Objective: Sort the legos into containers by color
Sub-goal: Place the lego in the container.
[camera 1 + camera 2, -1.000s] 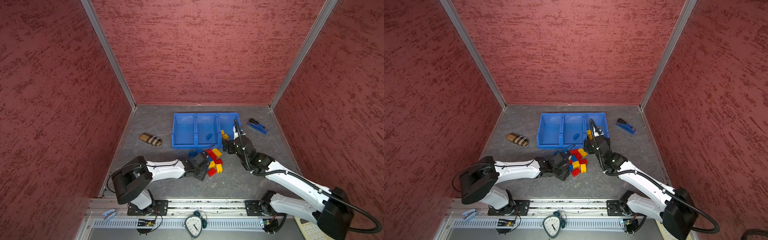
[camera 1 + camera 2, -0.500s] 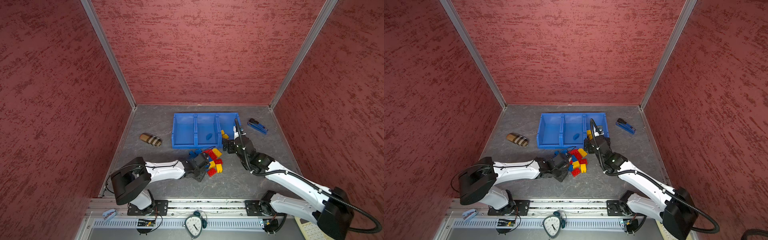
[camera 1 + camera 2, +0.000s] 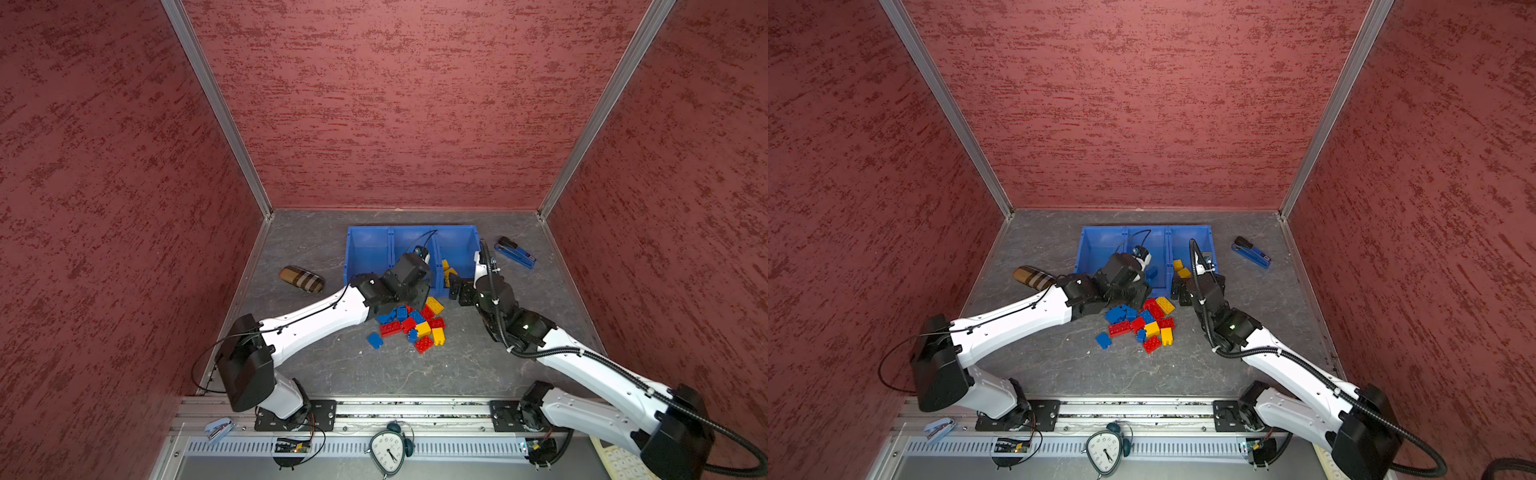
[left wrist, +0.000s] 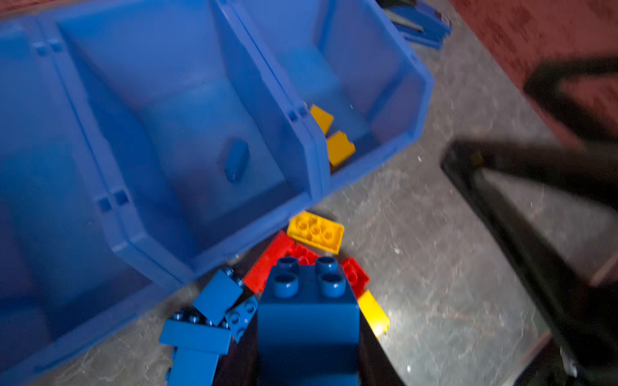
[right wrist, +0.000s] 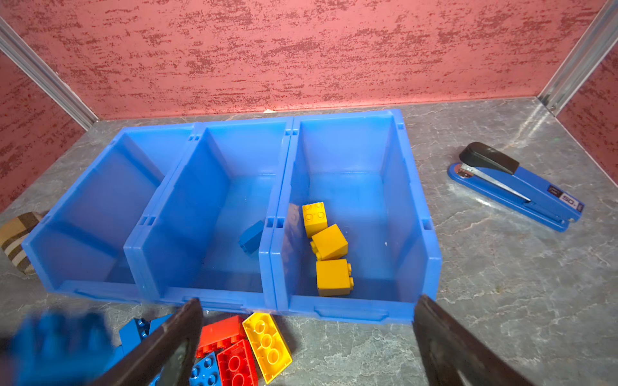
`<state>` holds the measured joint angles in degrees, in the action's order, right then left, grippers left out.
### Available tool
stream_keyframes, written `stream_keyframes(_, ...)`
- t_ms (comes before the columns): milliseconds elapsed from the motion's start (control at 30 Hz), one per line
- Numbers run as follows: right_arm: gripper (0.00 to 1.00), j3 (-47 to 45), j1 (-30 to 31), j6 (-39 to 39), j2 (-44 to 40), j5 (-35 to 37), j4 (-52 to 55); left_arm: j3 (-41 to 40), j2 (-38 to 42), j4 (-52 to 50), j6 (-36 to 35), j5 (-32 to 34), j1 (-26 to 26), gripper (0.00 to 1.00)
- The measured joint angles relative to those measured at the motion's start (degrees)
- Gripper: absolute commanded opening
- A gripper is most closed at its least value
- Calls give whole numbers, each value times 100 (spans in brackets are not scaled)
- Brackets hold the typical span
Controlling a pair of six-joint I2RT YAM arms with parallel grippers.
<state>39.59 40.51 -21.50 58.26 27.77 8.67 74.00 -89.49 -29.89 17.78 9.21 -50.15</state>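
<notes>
The legos (image 3: 415, 326) lie mostly in a mixed heap of red, blue and yellow on the bench (image 3: 374, 374), just in front of the containers (image 3: 390, 228), three blue bins joined in a row. One blue brick (image 4: 307, 310) is pinched in the left claw (image 3: 409, 291), which is closed on it and holds it up over the heap, near the front wall of the middle bin (image 5: 217, 297). I think it is going into that bin, because a loose blue brick (image 5: 250, 237) lies in there. Three yellow bricks (image 5: 329, 247) lie in the yellow bin (image 5: 431, 254) on the right arm's side, so each color seems to get its own bin. The last bin (image 5: 83, 287) looks empty, so I guess red goes there. The right claw (image 5: 307, 300) has its two fingers spread wide and holds nothing. It hangs high by the front of the yellow bin, close to the heap, maybe ready to pick a brick. Most bricks are not sorted yet. The bench is grey and looks like stone. A blue and black stapler (image 5: 515, 187) lies on one side of the bins and a brown striped case (image 3: 301, 279) on the other. Rough red walls (image 3: 395, 104) stand all around, and a clock (image 3: 388, 451) sits at the front edge.
</notes>
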Motion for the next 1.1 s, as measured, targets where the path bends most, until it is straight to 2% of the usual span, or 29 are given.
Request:
stream_keyframes(133,99,-7,0,-85,-2,20,0,636,-822,122,101,37,525,0)
stream_keyframes(267,99,-26,0,-186,-39,20,-7,1078,-1567,48,103,164,695,0)
stream_keyframes(333,99,-70,0,-225,-79,20,-9,1366,-1954,-96,105,249,726,4)
stream_keyframes(467,99,-116,0,-254,-85,13,7,1790,-2459,-350,105,315,743,17)
stream_keyframes(533,99,-116,0,-269,-81,13,13,1961,-2656,-476,105,310,745,32)
stream_keyframes(633,99,-114,0,-273,-63,11,15,2146,-2839,-632,127,306,745,59)
stream_keyframes(700,99,-114,0,-271,-42,4,17,2149,-2852,-684,136,295,745,69)
stream_keyframes(867,99,-114,0,-264,2,-66,31,1867,-2516,-632,114,125,737,86)
stream_keyframes(1033,99,-114,0,-247,33,-111,28,1034,-1384,-511,162,-28,634,99)
stream_keyframes(1100,99,-114,0,-223,63,-120,7,601,-793,-448,179,-20,518,99)
